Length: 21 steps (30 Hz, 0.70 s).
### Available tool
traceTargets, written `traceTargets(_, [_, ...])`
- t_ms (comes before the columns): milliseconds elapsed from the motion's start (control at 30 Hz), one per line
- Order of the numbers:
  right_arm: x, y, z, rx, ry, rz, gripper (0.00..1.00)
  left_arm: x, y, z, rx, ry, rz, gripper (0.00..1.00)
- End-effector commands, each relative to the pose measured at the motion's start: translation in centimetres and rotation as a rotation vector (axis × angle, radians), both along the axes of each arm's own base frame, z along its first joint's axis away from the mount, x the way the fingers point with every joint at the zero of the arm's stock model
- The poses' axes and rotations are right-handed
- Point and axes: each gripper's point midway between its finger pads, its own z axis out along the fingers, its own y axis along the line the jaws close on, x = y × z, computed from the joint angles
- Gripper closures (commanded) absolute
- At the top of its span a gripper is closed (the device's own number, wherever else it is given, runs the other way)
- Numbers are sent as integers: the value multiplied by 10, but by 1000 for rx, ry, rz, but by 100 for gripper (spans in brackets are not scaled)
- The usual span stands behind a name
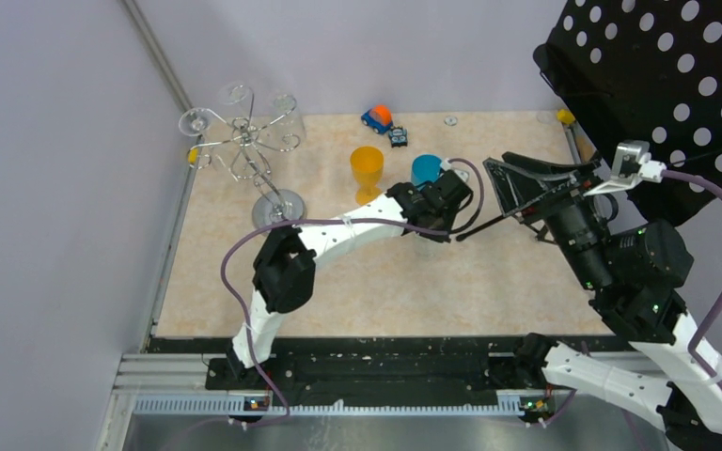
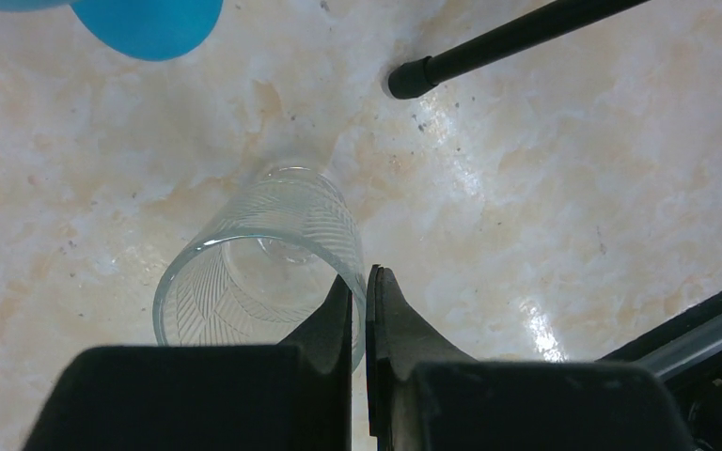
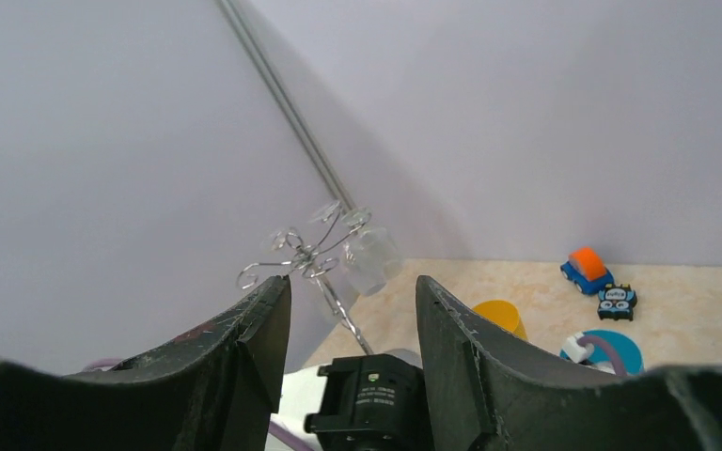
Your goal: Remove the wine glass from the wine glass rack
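Observation:
The wine glass rack [image 1: 249,150], a chrome wire stand on a round base, rises at the back left and also appears in the right wrist view [image 3: 306,256]. Clear glasses hang on it [image 1: 285,117] [image 3: 371,258]. At mid-table my left gripper [image 1: 428,235] [image 2: 362,275] is shut on the rim of a clear wine glass [image 2: 244,268] with an etched leaf pattern. One finger is inside the bowl and the other outside. The stem is hidden. My right gripper [image 1: 500,183] [image 3: 353,282] hangs open and empty above the table's right side, facing the rack.
A yellow cup [image 1: 367,169] and a blue cup [image 1: 425,169] stand just behind the left gripper. A toy car [image 1: 377,117] and a small toy [image 1: 398,136] lie at the back. A black rod with a rubber tip [image 2: 409,80] lies close to the glass. A black perforated panel [image 1: 658,85] fills the right rear.

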Motion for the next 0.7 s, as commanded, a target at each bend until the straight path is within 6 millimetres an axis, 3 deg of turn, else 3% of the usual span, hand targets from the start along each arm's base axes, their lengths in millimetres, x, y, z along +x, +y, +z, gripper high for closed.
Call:
traceTargets(0, [-5, 15, 6, 1, -26, 74, 48, 14, -15, 10, -71, -79, 28, 100])
traceTargets(200, [-6, 21, 3, 9, -10, 106, 48, 18, -14, -9, -34, -77, 44, 98])
traceTargets(333, [-5, 21, 3, 8, -3, 103, 48, 14, -14, -2, -54, -64, 49, 76])
traceTargets(500, [-2, 20, 4, 17, 17, 86, 47, 10, -8, 43, -135, -95, 57, 50])
traceTargets(667, [0, 22, 5, 24, 22, 86, 47, 1, 6, 110, -242, -169, 30, 43])
